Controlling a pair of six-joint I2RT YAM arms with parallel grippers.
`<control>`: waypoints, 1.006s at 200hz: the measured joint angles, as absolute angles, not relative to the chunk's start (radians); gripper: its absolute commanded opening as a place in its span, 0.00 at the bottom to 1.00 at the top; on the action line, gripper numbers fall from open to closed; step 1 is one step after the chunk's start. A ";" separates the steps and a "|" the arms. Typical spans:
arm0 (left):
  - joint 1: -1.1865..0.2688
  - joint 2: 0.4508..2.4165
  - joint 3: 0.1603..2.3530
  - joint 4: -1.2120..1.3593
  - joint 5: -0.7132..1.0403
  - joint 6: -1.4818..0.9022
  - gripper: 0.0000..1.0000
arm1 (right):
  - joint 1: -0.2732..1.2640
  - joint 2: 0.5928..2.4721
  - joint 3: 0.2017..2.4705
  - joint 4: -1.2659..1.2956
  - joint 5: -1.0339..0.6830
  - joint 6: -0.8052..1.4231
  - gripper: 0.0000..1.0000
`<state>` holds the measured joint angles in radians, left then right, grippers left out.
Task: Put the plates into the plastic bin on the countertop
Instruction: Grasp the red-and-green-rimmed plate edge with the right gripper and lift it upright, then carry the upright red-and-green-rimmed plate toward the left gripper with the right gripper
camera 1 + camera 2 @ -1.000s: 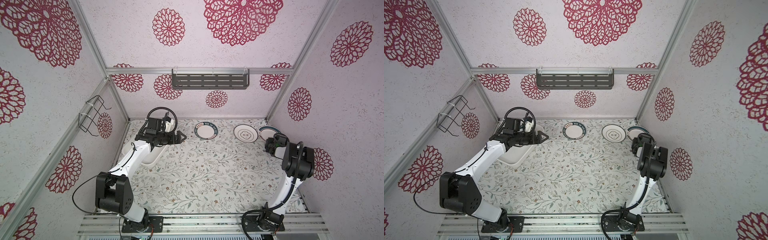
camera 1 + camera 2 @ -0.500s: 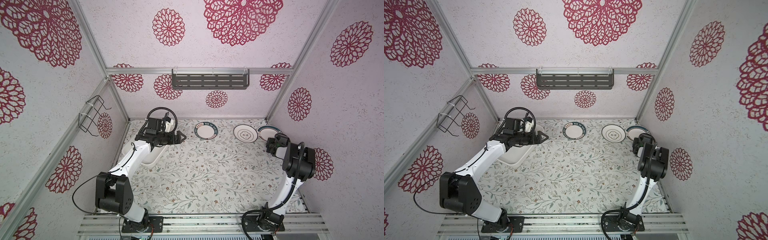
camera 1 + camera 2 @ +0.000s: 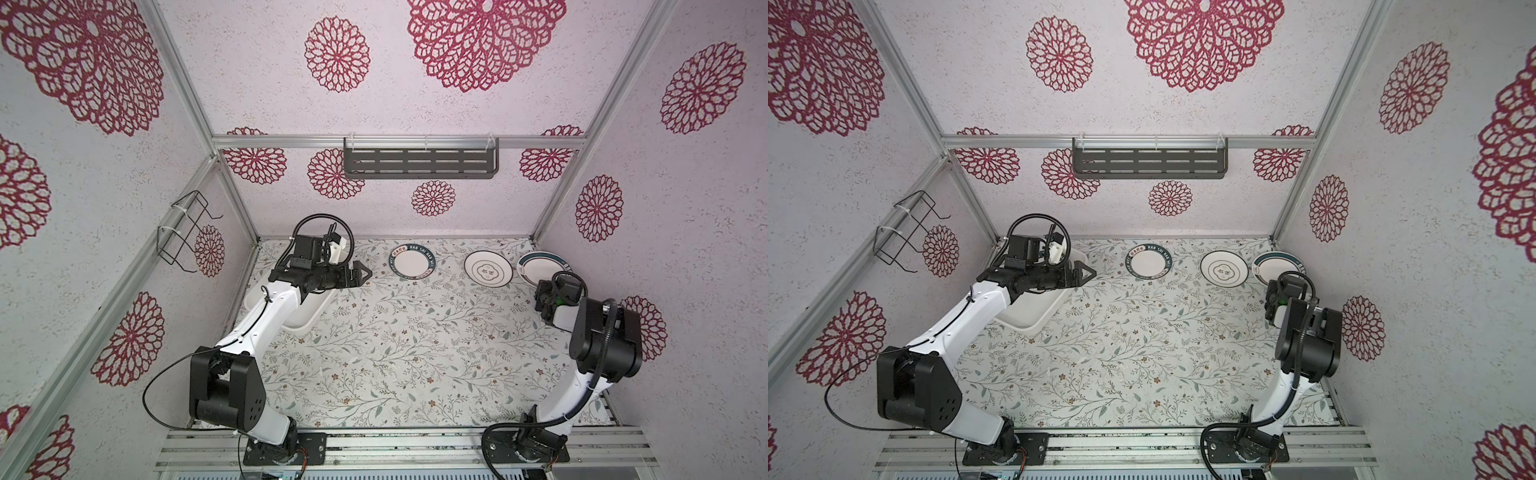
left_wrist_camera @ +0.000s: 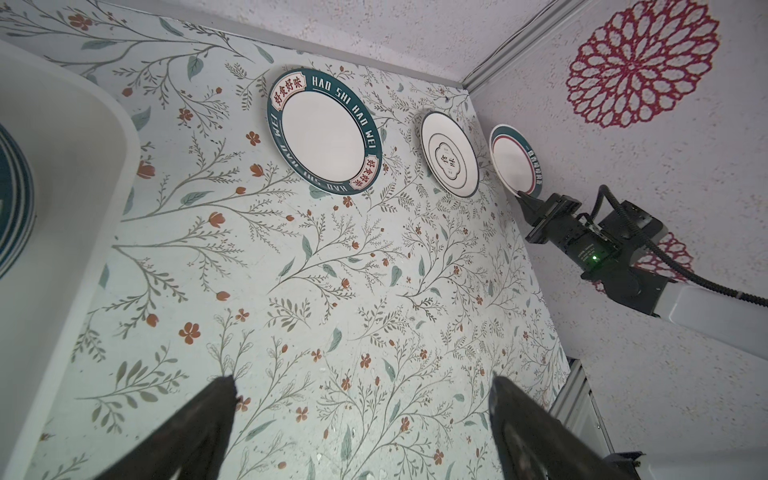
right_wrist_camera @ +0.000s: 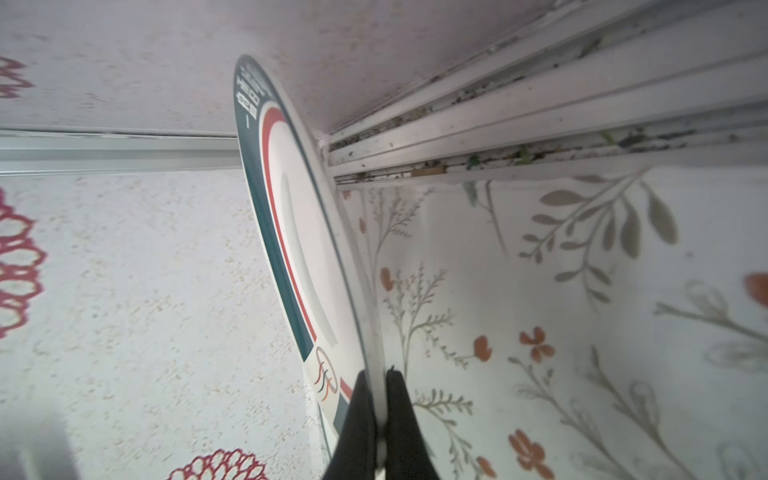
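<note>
Leafy-vine printed whitish countertop [image 3: 415, 353] carries a shallow white plastic bin [image 3: 318, 309] at back left, the left gripper [image 4: 361, 382] hanging beside it with fingers spread wide, while the right gripper [image 5: 376, 378] pinches the rim of a round white teal-rimmed plate [image 5: 299, 232] in the back right corner.

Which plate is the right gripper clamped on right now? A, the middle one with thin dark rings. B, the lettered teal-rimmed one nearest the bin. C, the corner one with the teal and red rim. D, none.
C: in the right wrist view the right gripper has its jaws shut on the edge of the teal and red rimmed plate, which is the one at the far right corner in both top views.
</note>
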<state>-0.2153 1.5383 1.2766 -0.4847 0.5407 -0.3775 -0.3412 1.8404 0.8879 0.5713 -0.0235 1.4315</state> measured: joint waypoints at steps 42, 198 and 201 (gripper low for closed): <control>-0.215 1.535 1.277 -0.485 0.532 -0.382 0.97 | -0.297 1.721 0.867 0.587 -0.032 1.420 0.00; -0.215 1.457 1.276 -0.489 0.409 -0.404 0.97 | 0.046 1.695 0.939 0.503 -0.218 1.327 0.00; -0.215 1.457 1.276 -0.488 0.409 -0.405 0.97 | 0.051 1.695 0.939 0.503 -0.220 1.327 0.00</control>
<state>-0.2153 1.4567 1.2762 -0.4885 0.4088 -0.4046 0.0509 1.6947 0.9386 0.5034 -0.2203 1.3266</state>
